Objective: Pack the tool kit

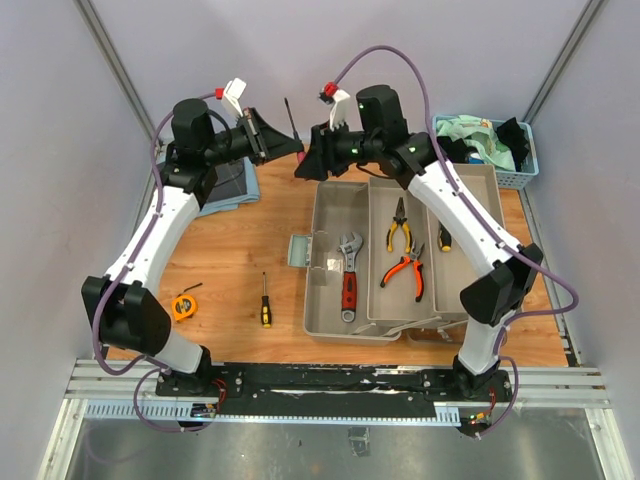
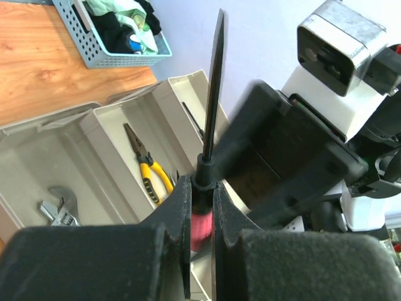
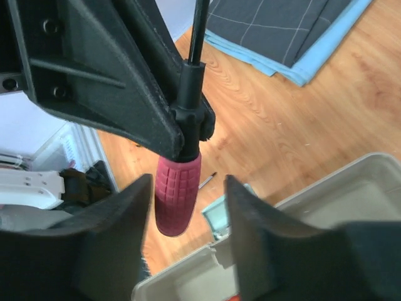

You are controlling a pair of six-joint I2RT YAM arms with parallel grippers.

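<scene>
The grey-beige toolbox lies open on the wooden table. It holds a red-handled wrench, yellow pliers, orange pliers and a small screwdriver. My left gripper is shut on a red-handled screwdriver, held in the air beyond the box's far left corner with its shaft pointing up. My right gripper is open, its fingers either side of that handle without touching it. A yellow-black screwdriver and an orange tape measure lie on the table to the left.
A blue slatted basket of cloths stands at the back right. Folded dark grid cloths lie at the back left under my left arm. A small blue-grey lid piece lies beside the box's left wall.
</scene>
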